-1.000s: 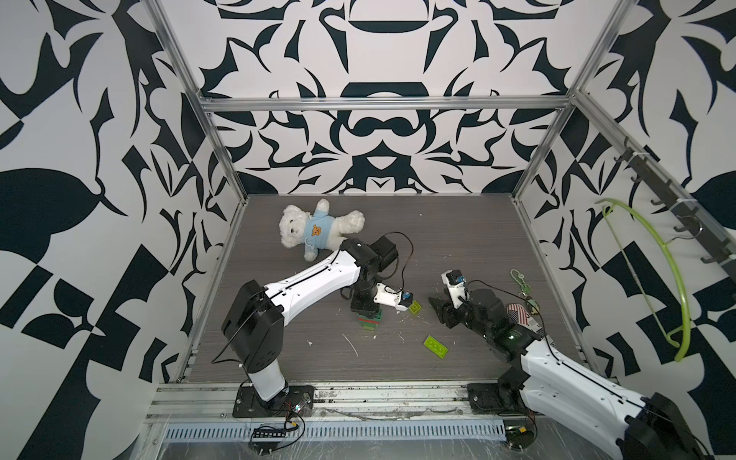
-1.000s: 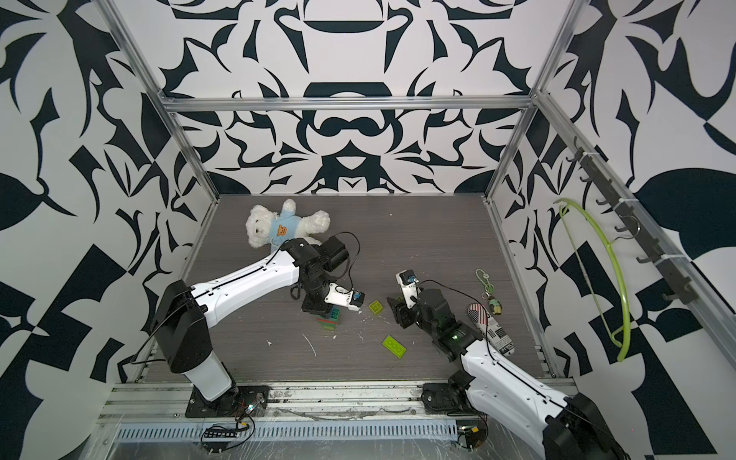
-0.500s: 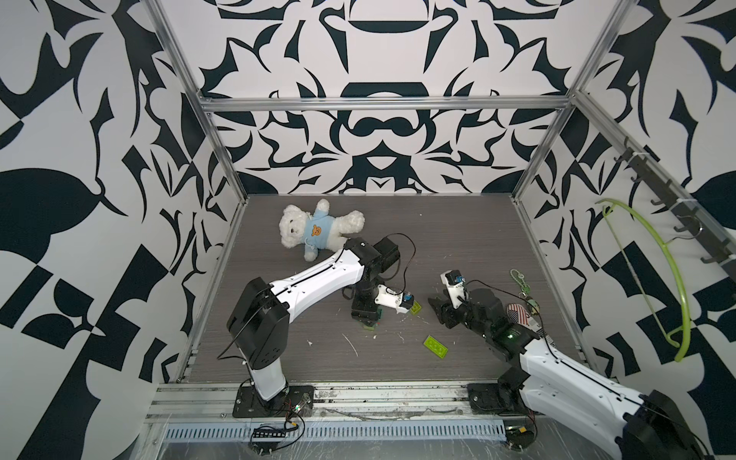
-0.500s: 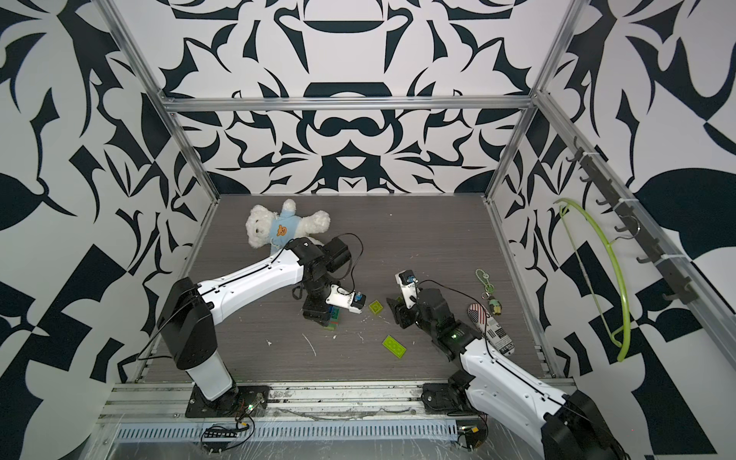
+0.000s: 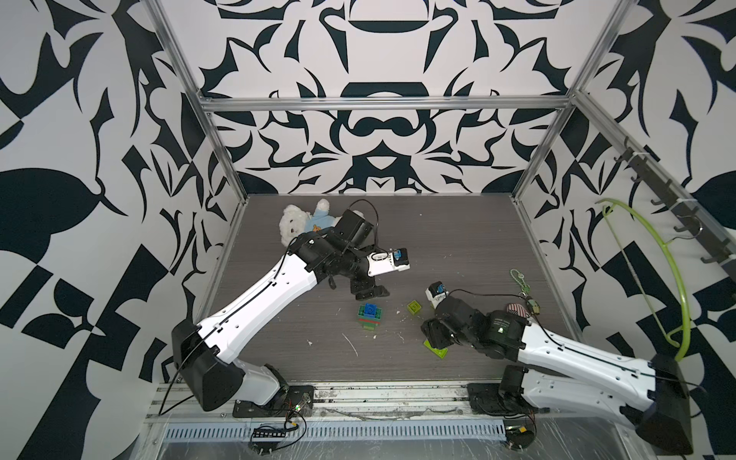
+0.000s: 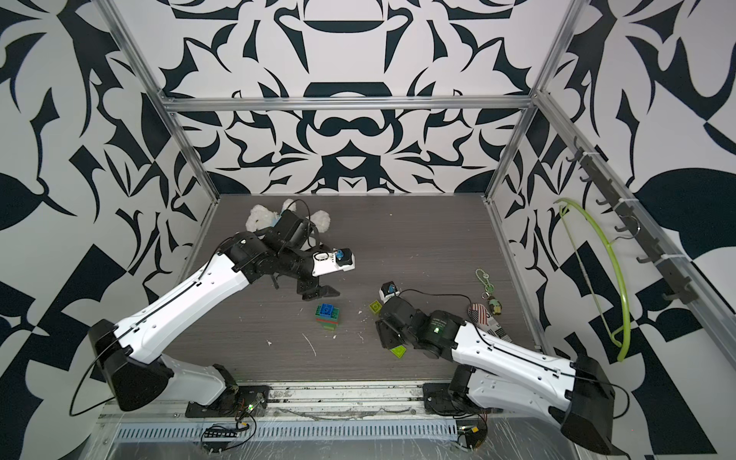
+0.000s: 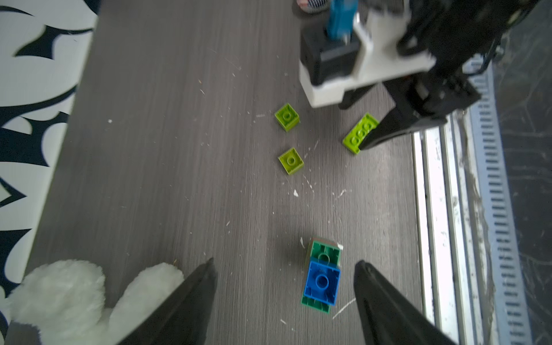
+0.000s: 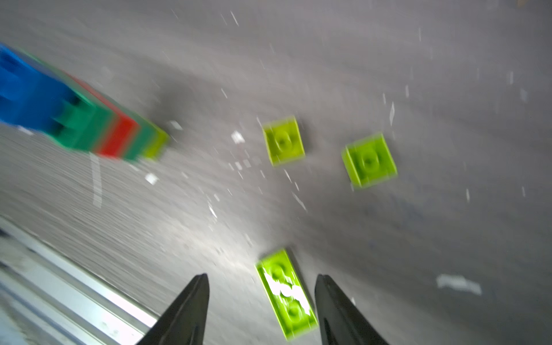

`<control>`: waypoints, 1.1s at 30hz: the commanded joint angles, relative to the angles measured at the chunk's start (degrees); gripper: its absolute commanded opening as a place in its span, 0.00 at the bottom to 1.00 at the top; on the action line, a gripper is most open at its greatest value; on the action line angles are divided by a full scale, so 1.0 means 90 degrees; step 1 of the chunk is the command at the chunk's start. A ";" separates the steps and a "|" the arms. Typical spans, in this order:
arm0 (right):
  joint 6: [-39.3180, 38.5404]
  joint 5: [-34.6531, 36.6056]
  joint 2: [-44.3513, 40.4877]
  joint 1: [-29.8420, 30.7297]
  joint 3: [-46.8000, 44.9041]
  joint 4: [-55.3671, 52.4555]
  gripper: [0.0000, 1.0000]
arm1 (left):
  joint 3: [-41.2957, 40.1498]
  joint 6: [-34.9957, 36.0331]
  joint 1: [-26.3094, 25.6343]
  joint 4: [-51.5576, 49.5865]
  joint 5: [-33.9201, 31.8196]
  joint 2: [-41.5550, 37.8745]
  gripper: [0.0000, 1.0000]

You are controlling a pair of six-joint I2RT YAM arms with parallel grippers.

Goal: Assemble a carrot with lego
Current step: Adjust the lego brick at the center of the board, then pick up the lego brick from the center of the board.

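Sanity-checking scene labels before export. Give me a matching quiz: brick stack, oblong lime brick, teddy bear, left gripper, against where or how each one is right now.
Things
1. brick stack
2. oblong lime brick
3. teddy bear
4. left gripper

States
A. flat on the table, between the open jaws of the right gripper
B. far side of the table, partly hidden by the left arm
C. standing free mid-table, blue brick on top
D. open, holding nothing, raised off the table

Pairs: 1-C, 2-A, 3-B, 4-D
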 commanded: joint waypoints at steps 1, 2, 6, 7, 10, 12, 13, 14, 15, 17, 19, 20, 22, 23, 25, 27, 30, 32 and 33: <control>0.0594 0.0407 -0.0014 0.0096 0.0155 -0.1239 0.63 | 0.0065 -0.1205 0.0120 0.0266 0.0189 0.0093 0.79; 0.0511 0.0427 0.0054 0.0096 0.0152 -0.1276 0.64 | 0.0124 -0.1388 0.0171 0.0225 0.0226 0.0102 0.78; 0.0042 0.0250 0.0738 0.0097 0.0107 -0.0838 0.66 | 0.0044 -0.1656 0.0250 0.0339 0.0164 0.0021 0.78; -0.0115 0.0201 0.0909 0.0091 0.0092 -0.0708 0.66 | -0.0015 -0.1681 0.0265 0.0383 0.0139 -0.0010 0.78; -0.0426 0.0039 0.1267 0.0096 0.0142 -0.0385 0.67 | -0.0095 -0.1661 0.0285 0.0373 0.0013 -0.0059 0.78; -0.0582 -0.0295 0.1388 0.0096 0.0164 -0.0209 0.67 | -0.0131 -0.1634 0.0294 0.0369 -0.0033 -0.0083 0.77; -0.0660 -0.0338 0.1467 0.0096 0.0175 -0.0177 0.67 | -0.0151 -0.1629 0.0294 0.0369 -0.0040 -0.0091 0.77; -0.0697 -0.0436 0.1574 0.0091 0.0177 -0.0142 0.67 | -0.0177 -0.1622 0.0296 0.0370 -0.0060 -0.0095 0.77; -0.0688 -0.0485 0.1715 0.0099 0.0196 -0.0129 0.67 | -0.0197 -0.1613 0.0303 0.0370 -0.0085 -0.0107 0.77; -0.0729 -0.0587 0.1899 0.0096 0.0214 -0.0080 0.67 | -0.0241 -0.1595 0.0302 0.0384 -0.0108 -0.0142 0.77; -0.0738 -0.0615 0.1965 0.0096 0.0213 -0.0049 0.67 | -0.0290 -0.1564 0.0299 0.0408 -0.0140 -0.0161 0.77; -0.0727 -0.0661 0.1984 0.0096 0.0205 -0.0018 0.67 | -0.0307 -0.1538 0.0298 0.0413 -0.0160 -0.0161 0.77; -0.0766 -0.0741 0.2091 0.0083 0.0238 -0.0009 0.66 | -0.0305 -0.1502 0.0304 0.0361 -0.0185 -0.0145 0.77; -0.0733 -0.0731 0.2209 0.0077 0.0248 -0.0033 0.65 | -0.0310 -0.1489 0.0304 0.0350 -0.0224 -0.0146 0.76; -0.0695 -0.0645 0.2420 0.0077 0.0333 -0.0151 0.63 | -0.0348 -0.1466 0.0300 0.0341 -0.0308 -0.0171 0.76; -0.0707 -0.0537 0.2449 0.0044 0.0370 -0.0154 0.60 | -0.0438 -0.1443 0.0300 0.0409 -0.0354 -0.0244 0.76; -0.0760 -0.0730 0.2517 -0.0134 0.0359 -0.0132 0.60 | -0.0516 -0.1434 0.0302 0.0416 -0.0394 -0.0297 0.76; -0.0793 -0.0759 0.2586 -0.0177 0.0390 -0.0142 0.59 | -0.0525 -0.1423 0.0304 0.0414 -0.0393 -0.0288 0.76; -0.0818 -0.0802 0.2614 -0.0186 0.0396 -0.0122 0.57 | -0.0531 -0.1421 0.0302 0.0554 -0.0391 -0.0286 0.76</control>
